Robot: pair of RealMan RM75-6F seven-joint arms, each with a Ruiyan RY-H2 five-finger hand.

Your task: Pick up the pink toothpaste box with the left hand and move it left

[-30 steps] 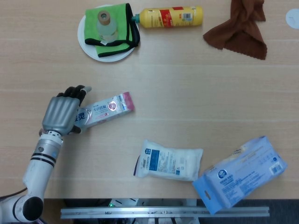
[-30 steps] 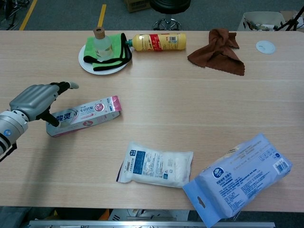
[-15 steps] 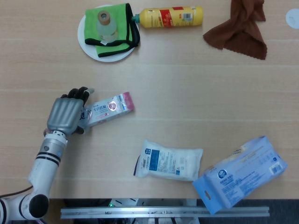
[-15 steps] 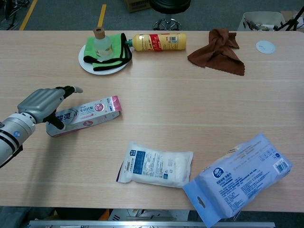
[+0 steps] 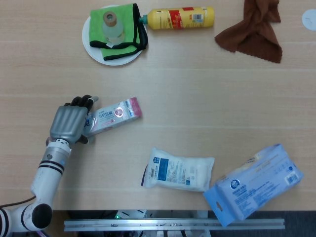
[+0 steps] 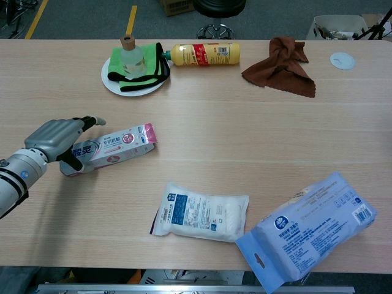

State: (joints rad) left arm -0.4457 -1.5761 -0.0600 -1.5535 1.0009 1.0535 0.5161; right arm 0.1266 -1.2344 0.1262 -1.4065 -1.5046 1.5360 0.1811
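The left hand [image 5: 69, 123] had a smooth silver-grey metallic back, with ridged knuckles and darker, black fingers [image 5: 82, 101] ending in pale tips. Its wrist was a short silver cuff joined to a white cylindrical forearm [image 5: 48, 170] ringed by thin black bands. At the near end sat a rounded white elbow housing with a black circular cap [image 5: 35, 217].

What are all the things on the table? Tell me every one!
toothpaste box: 1, pink and white, left side, lying flat
plate: 1, white, far left
cloth: 1, green with black edge, on the plate
small bottle: 1, clear, on the green cloth
yellow bottle: 1, lying at the far edge
rag: 1, brown, far right
white pack: 1, near middle
blue pack: 1, near right
left robot hand: 1, grey, over the toothpaste box's left end
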